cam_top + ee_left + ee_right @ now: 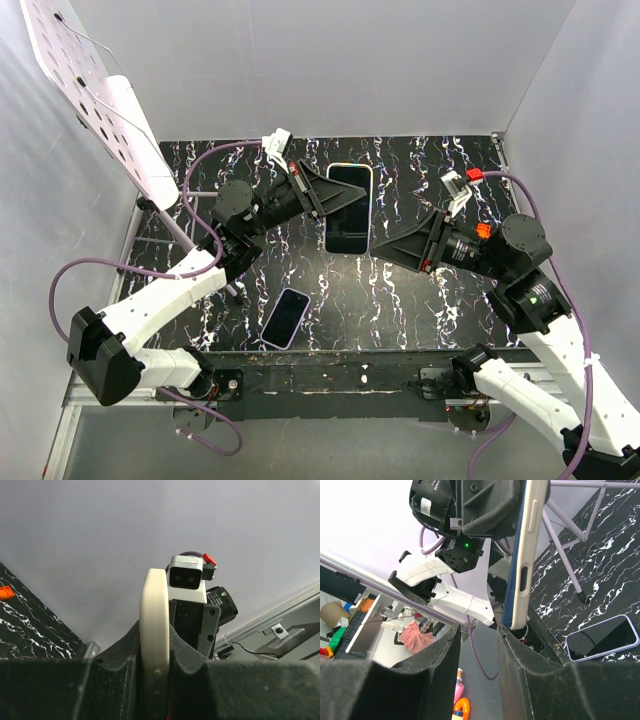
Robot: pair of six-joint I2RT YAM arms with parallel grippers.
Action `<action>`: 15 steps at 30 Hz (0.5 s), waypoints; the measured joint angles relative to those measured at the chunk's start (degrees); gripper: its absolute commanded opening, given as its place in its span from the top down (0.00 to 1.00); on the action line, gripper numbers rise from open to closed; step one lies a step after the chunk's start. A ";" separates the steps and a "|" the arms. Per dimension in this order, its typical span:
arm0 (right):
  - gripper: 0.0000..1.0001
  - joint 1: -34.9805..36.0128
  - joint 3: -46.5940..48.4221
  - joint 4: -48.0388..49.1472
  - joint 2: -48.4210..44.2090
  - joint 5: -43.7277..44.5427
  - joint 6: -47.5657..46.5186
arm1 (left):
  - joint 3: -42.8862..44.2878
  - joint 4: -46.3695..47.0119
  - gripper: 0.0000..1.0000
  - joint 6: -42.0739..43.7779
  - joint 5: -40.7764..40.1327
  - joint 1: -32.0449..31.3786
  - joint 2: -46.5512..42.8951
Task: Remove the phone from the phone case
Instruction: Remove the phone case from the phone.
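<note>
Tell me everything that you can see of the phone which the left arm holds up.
The phone sits in a smooth cream case, its dark screen towards the top camera. It is held above the table. The left fingers clamp its front and back near one long edge. Side buttons and a cutout show on the case. Its near end reaches the open right fingers; contact is unclear.

In the left wrist view the phone (154,605) shows only its cream side edge. Its lower end runs off the bottom of the frame between the fingers (115,680) of the left gripper (154,660), so its screen and back are hidden. In the right wrist view the upper edge cuts off its top, and it cannot be told whether its lower end touches a finger (535,680) of the right gripper (479,635).
</note>
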 measured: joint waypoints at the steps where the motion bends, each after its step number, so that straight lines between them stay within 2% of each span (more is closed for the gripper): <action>1: 0.58 0.00 0.00 0.44 0.04 0.00 0.02 | 0.00 -0.59 1.00 0.15 -0.07 -0.02 -0.11; 15: 0.58 0.02 -0.57 5.70 3.96 -0.81 1.88 | -0.04 -1.22 1.00 0.11 -0.26 0.02 0.28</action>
